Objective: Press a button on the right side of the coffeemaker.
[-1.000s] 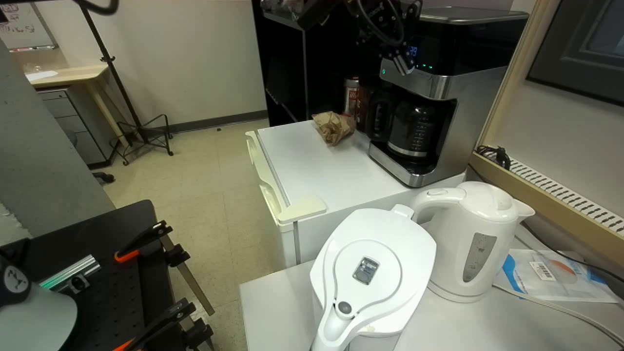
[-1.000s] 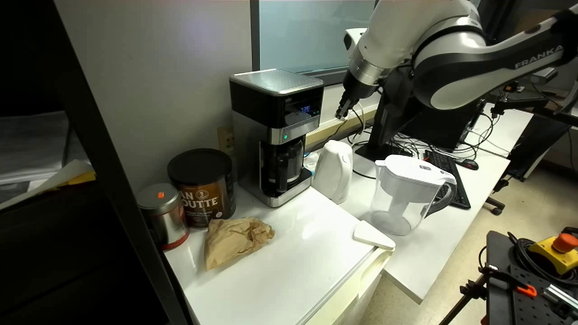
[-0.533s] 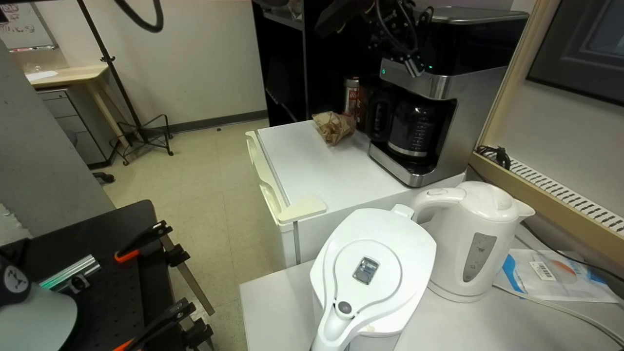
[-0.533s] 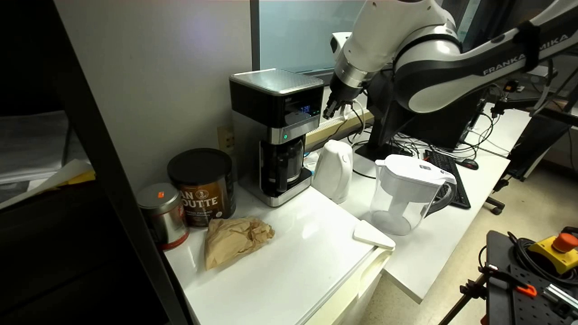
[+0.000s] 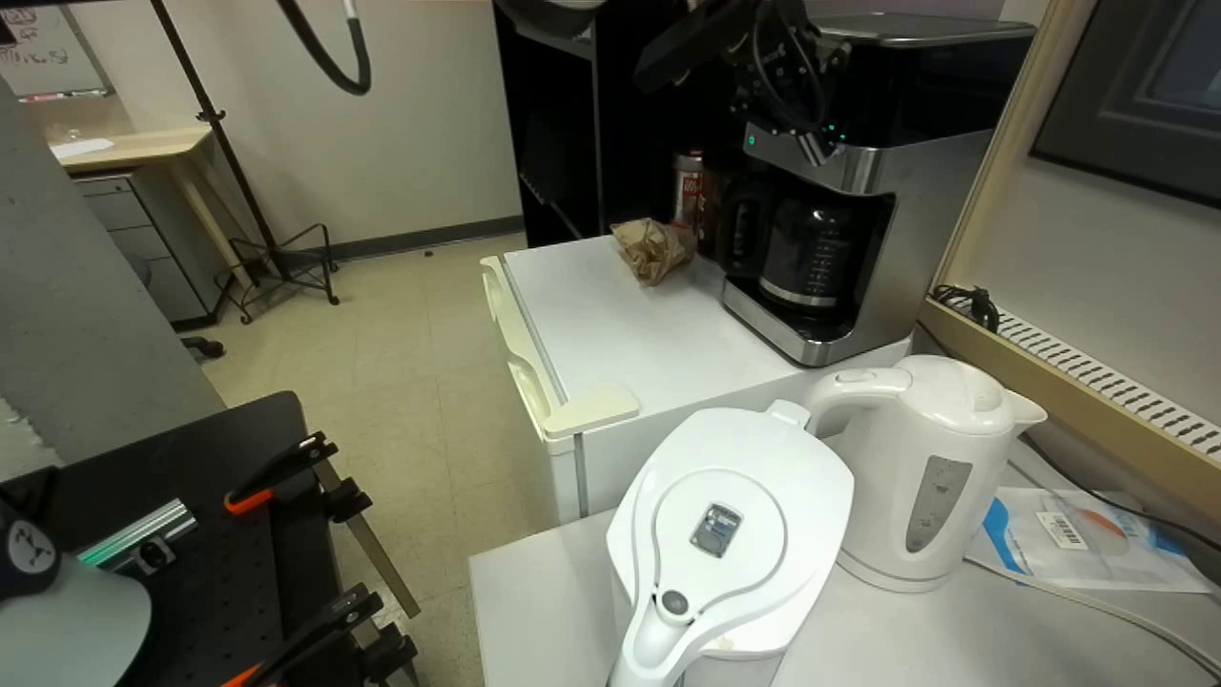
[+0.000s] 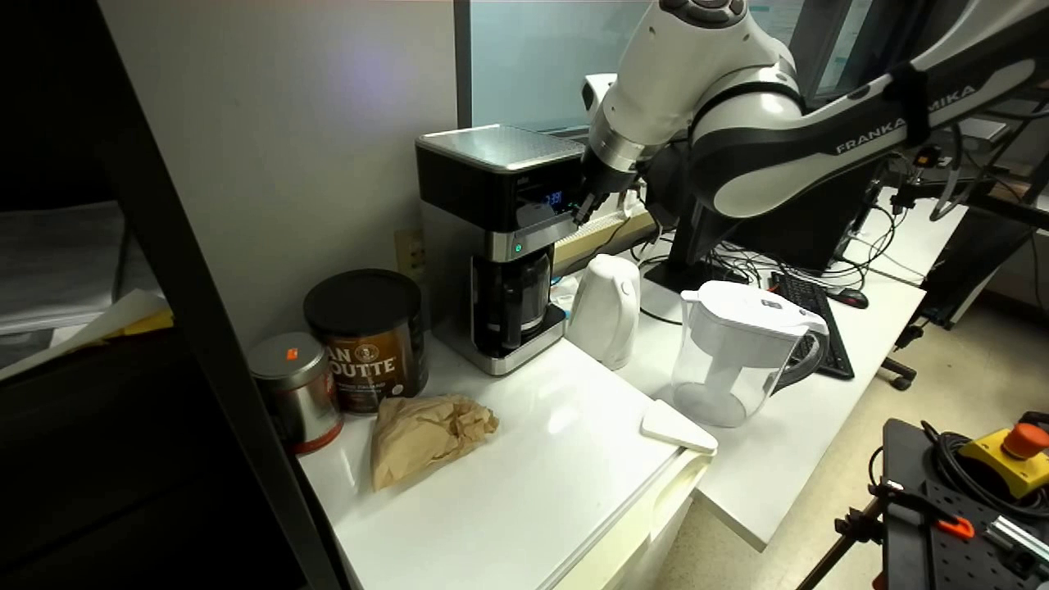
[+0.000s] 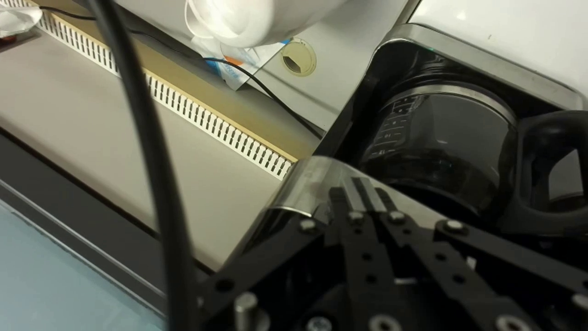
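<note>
The coffeemaker, black and silver with a dark glass carafe, stands on a white fridge-like unit in both exterior views. Its blue display and a green light are lit. My gripper is shut and empty, tilted down at the front panel. In an exterior view its fingertips are by the right end of the silver strip below the display. In the wrist view the shut gripper lies over the rounded silver corner. The panel buttons are mostly hidden behind the gripper; I cannot tell whether it touches.
The white kettle and the filter pitcher stand on the desk to the right. A paper bag, a brown coffee can and a metal tin are left of the machine. A black cable crosses the wrist view.
My gripper has moved toward the coffeemaker, leftward and slightly down in an exterior view, from apart from the machine to right at its front panel. It has stayed shut.
</note>
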Available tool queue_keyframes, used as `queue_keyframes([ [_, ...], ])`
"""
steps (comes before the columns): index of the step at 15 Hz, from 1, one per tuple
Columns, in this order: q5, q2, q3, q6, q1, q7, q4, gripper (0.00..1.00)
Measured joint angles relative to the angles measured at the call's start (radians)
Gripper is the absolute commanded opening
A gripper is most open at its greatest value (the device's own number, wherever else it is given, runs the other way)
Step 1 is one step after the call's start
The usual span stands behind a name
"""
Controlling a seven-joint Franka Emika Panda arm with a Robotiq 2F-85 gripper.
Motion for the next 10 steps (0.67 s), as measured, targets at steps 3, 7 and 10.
queue_keyframes([
  [3,0.003,0.002,-0.007,0.000,0.007,0.000,0.001,0.02],
  [7,0.002,-0.001,-0.011,0.000,0.013,-0.002,-0.005,0.02],
  [10,-0.011,-0.022,-0.011,-0.002,0.024,-0.008,-0.044,0.01],
])
